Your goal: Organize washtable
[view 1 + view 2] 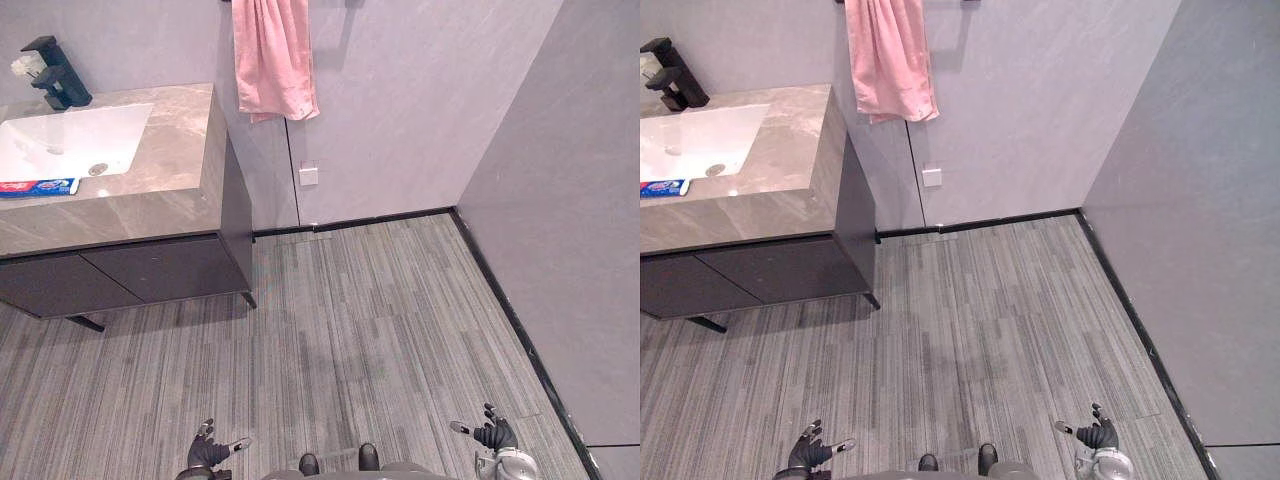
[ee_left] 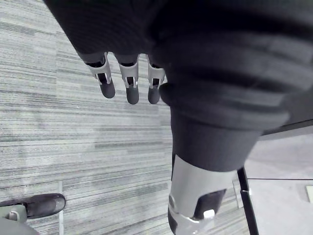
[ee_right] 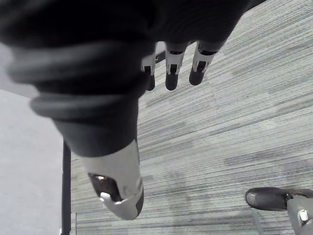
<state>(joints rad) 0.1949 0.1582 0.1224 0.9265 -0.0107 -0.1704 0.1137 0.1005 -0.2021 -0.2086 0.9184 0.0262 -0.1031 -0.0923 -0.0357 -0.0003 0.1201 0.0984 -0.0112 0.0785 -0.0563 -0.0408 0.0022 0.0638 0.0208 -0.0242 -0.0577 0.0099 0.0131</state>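
The washtable (image 1: 150, 205) stands at the far left against the wall (image 1: 420, 100), well apart from both hands; its surface carries a white basin (image 1: 70, 140), a black tap (image 1: 55, 75) behind it and a toothpaste tube (image 1: 38, 187) at the basin's near edge; a pink towel (image 1: 272, 60) hangs on the wall just beside it; the left hand (image 1: 210, 452) and the right hand (image 1: 492, 435) hang low over the floor (image 1: 380, 320), fingers apart and relaxed, holding nothing.
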